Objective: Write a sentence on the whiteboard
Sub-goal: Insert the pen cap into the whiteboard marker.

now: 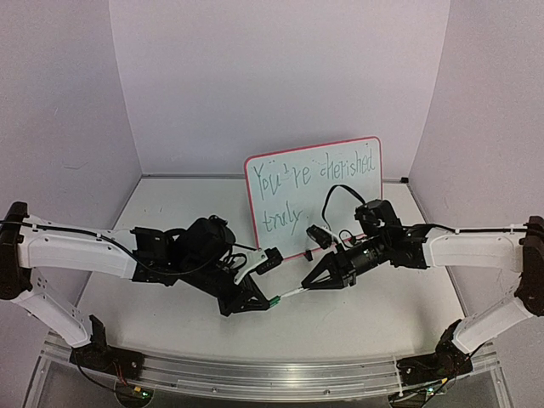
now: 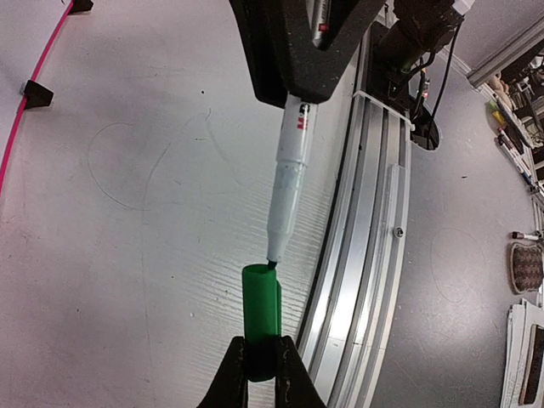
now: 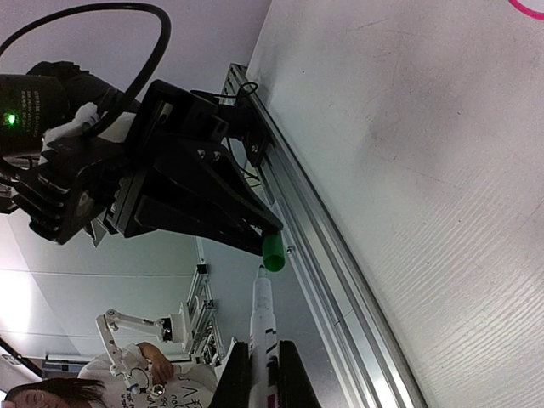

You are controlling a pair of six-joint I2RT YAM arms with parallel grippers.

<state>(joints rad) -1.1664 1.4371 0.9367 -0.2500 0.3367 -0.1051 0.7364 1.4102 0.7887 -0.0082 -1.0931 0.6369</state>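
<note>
pale lilac walls close in a white table point(image 1: 382, 323) on three sides. toward its back, a little right of centre, the small rectangular whiteboard point(image 1: 340, 204) with a thin red rounded frame stands upright, slightly turned, on little black clip feet point(image 2: 38, 93). across its face runs the thin green handwritten sentence point(image 1: 316, 172) in two lines, "you're cherished" above "truly".

in front of the board, above the middle of the table, the two arms meet tip to tip. the right end effector point(image 1: 308, 285) is pinching a slim white-barrelled marker pen point(image 2: 289, 178) by its rear half, nib pointing at the other arm. the left end effector point(image 2: 262, 374) is pressed together on a green plastic cap point(image 2: 261, 310), holding it by its closed end. in the left wrist view the nib is right at the cap's open mouth, with the barrel and cap nearly in line.

a silver aluminium rail point(image 1: 255, 367) runs along the near edge of the table.
</note>
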